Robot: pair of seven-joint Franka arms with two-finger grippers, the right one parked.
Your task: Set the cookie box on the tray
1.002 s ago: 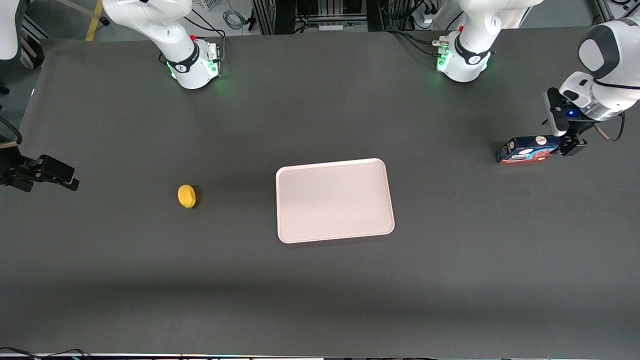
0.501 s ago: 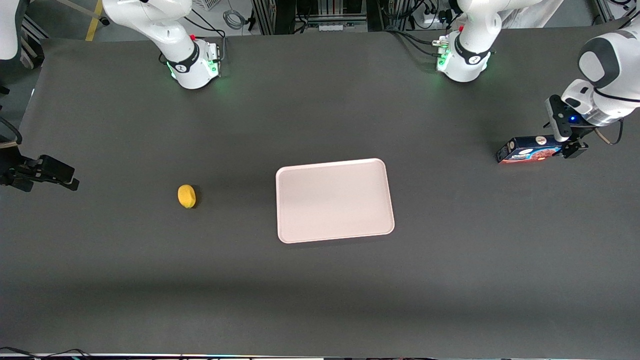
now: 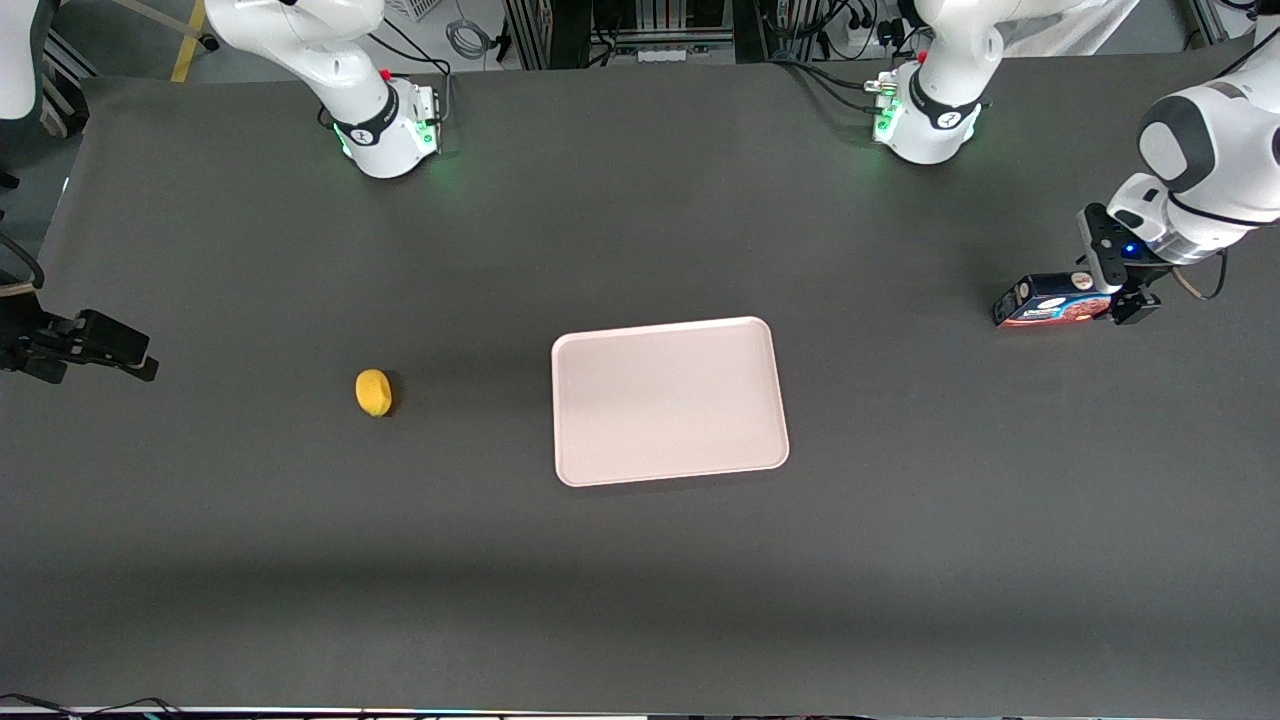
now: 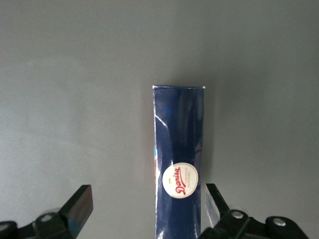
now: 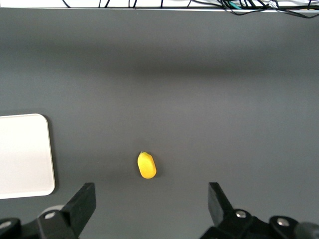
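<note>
Front view, 1 loose item: small yellow rounded object [image 3: 374, 392], left of centre in the frame, slightly below mid-height, lying on the table with a short shadow at its right side. Nothing touches it.

Right wrist view: same yellow object [image 5: 146, 165], lower centre of the frame, longer than wide, narrower end pointing up-frame.

Table [image 3: 640, 600]: dark grey matte cover, fills most of the frame; 1 wide darker shadow band across the lower third.

Upper edge of frame: grey coiled cable [image 3: 465, 38] on the floor, dark metal racking [image 3: 640, 25] at top centre, 1 yellow floor stripe [image 3: 188, 40] at upper left.
</note>
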